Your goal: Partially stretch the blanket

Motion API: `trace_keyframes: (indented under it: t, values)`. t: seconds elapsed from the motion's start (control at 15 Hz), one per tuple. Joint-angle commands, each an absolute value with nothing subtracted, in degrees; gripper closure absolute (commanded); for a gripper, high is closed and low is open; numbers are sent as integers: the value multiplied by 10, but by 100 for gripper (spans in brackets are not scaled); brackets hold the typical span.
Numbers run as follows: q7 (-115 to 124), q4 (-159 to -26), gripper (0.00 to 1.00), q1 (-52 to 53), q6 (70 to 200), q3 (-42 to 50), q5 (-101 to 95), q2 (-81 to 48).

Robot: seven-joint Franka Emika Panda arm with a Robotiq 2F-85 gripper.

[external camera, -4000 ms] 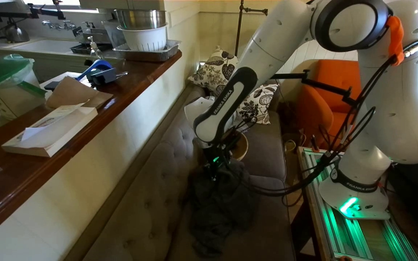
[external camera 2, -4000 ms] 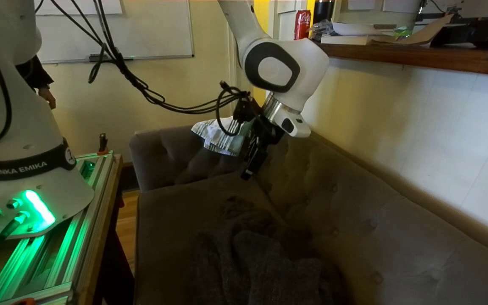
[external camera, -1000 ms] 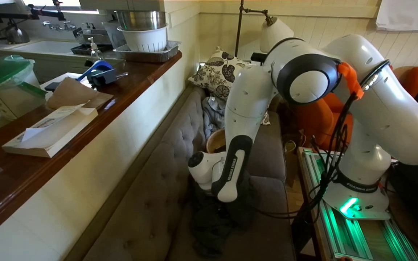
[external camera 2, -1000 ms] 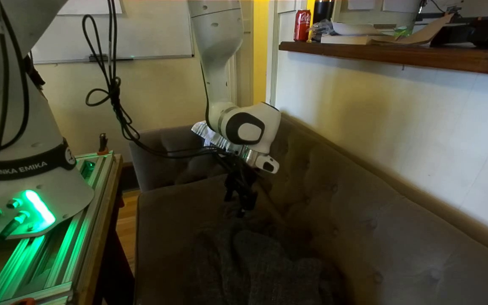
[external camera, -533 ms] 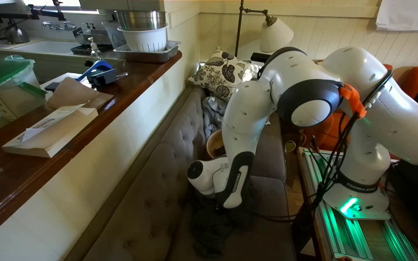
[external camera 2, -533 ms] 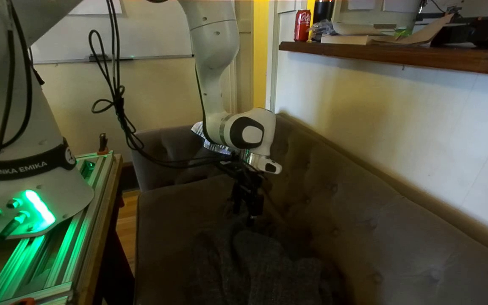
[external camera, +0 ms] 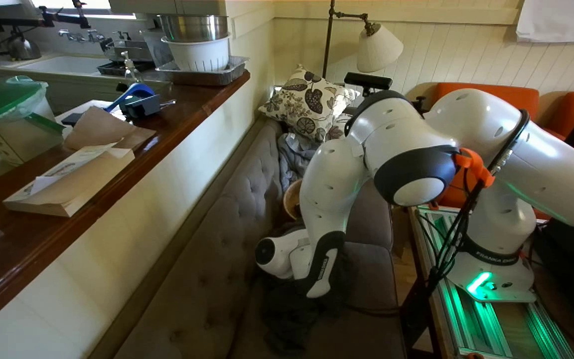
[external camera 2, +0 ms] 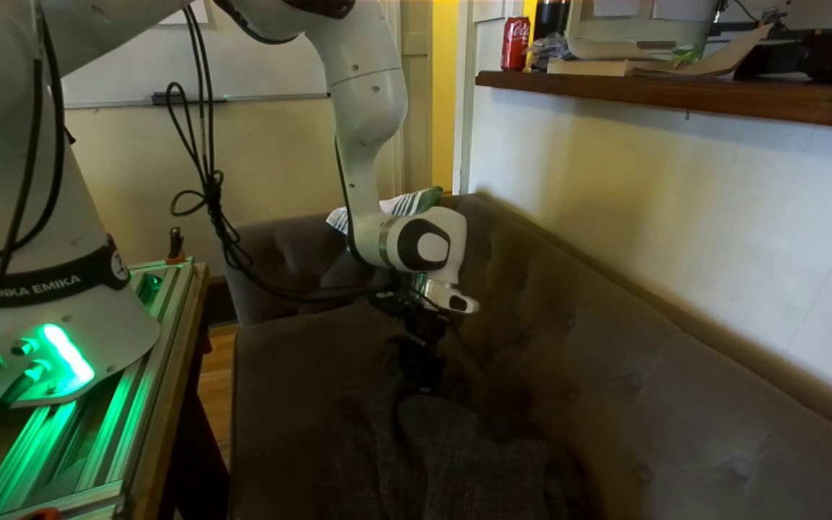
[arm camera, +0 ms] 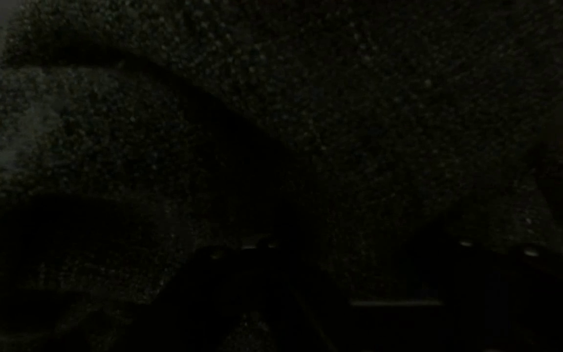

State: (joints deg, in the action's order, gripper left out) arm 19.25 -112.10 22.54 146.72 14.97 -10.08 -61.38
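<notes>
The blanket is a dark, wrinkled cloth heaped on the sofa seat in both exterior views point(external camera: 292, 321) point(external camera 2: 459, 448). It also fills most of the very dark wrist view point(arm camera: 369, 98). My gripper point(external camera 2: 419, 375) points down at the far end of the blanket, its fingertips at or just above the folds; exact contact cannot be told. In the wrist view the two dark fingers of the gripper point(arm camera: 352, 244) stand apart with cloth showing between and beyond them. The gripper is open. In an exterior view the arm hides the gripper and part of the blanket.
The tufted sofa backrest point(external camera: 202, 259) runs beside the arm. A tan bowl point(external camera: 292, 200), grey fabric point(external camera: 293, 155) and a patterned pillow point(external camera: 303, 99) lie farther along the sofa. A striped towel point(external camera 2: 405, 205) hangs on the armrest. A wooden ledge point(external camera 2: 676, 94) juts above the backrest.
My gripper has come down from above the sofa to the blanket's far end, and the arm has folded lower. The blanket shows no clear change.
</notes>
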Motion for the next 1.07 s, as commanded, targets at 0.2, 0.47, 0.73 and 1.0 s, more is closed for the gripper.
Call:
trace_keyframes:
  t: [0.2,0.47,0.73,1.0]
  values:
    - [236,-1075,90,232,1411,159,-112,-636]
    - [218,-1065,100,206,1358,137,-106,-624]
    - [109,-1092,98,163,1332,69,-113,-574]
    - [47,-1143,98,169,1310,3,-116,-490]
